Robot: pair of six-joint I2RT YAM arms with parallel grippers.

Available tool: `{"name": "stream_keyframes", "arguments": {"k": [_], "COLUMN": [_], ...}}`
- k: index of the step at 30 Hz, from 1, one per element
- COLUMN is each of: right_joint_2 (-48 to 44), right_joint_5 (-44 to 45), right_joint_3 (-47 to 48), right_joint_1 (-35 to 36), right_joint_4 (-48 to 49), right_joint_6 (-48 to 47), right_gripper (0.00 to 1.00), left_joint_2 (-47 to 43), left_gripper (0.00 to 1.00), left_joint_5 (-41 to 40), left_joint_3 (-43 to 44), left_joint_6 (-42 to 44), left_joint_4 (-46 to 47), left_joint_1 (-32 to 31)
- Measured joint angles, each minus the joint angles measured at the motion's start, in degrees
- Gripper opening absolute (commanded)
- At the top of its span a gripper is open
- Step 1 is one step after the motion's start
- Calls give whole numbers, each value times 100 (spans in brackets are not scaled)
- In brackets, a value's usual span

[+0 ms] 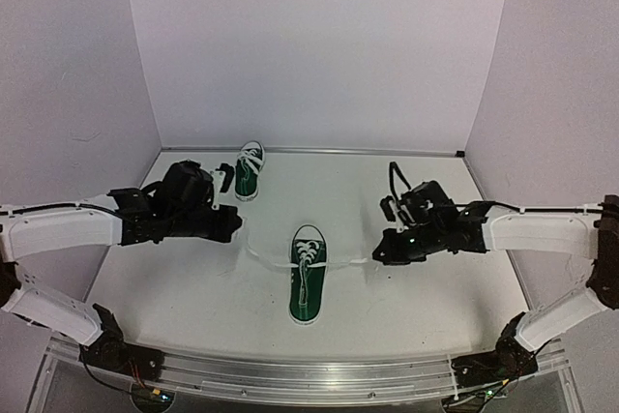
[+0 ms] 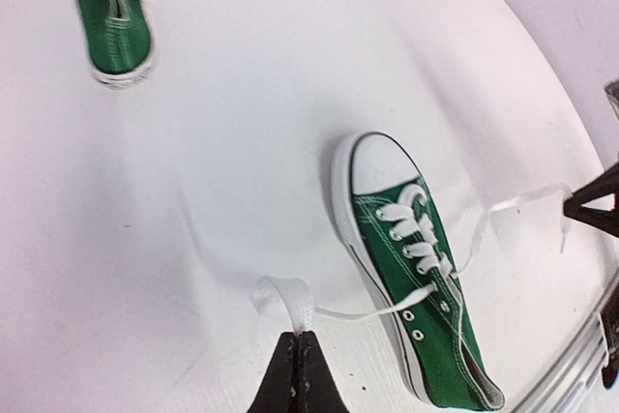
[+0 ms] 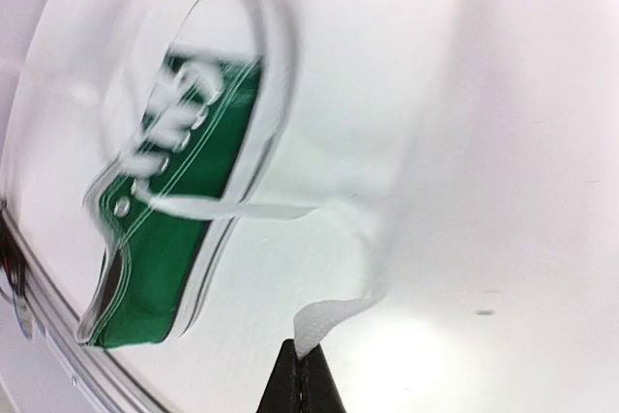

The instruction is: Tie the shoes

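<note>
A dark green sneaker [image 1: 309, 275] with white laces lies in the middle of the table, toe pointing away; it also shows in the left wrist view [image 2: 414, 273] and, blurred, in the right wrist view [image 3: 179, 200]. Its two lace ends are drawn out sideways. My left gripper [image 1: 235, 226] is shut on the left lace end [image 2: 295, 305], left of the shoe. My right gripper [image 1: 379, 256] is shut on the right lace end [image 3: 334, 314], right of the shoe. The second green sneaker [image 1: 250, 170] stands at the back, also seen in the left wrist view [image 2: 114, 21].
White walls close in the table on the left, back and right. A metal rail [image 1: 309, 379] runs along the near edge, where both arm bases stand.
</note>
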Motion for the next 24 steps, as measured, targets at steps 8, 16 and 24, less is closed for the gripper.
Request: {"name": "stream_keyframes", "arguments": {"k": [8,16,24], "right_joint_2": [-893,-1277,-1266], "right_joint_5": [701,1077,1221], "right_joint_3": [-299,-608,-830], "right_joint_1": [-565,-706,-725], "right_joint_4": [-630,-1041,-1140], "right_joint_6": [239,467,547], "right_gripper": [0,0,0], "left_joint_2": [-854,-1447,-1479], "left_gripper": [0,0,0], "left_joint_5": [-927,-1401,-1460], "left_joint_3": [-226,-623,-722], "left_joint_6": [-403,-780,-836], "left_joint_4": [-865,-1529,-1628], "left_joint_1": [571,1282,1491]}}
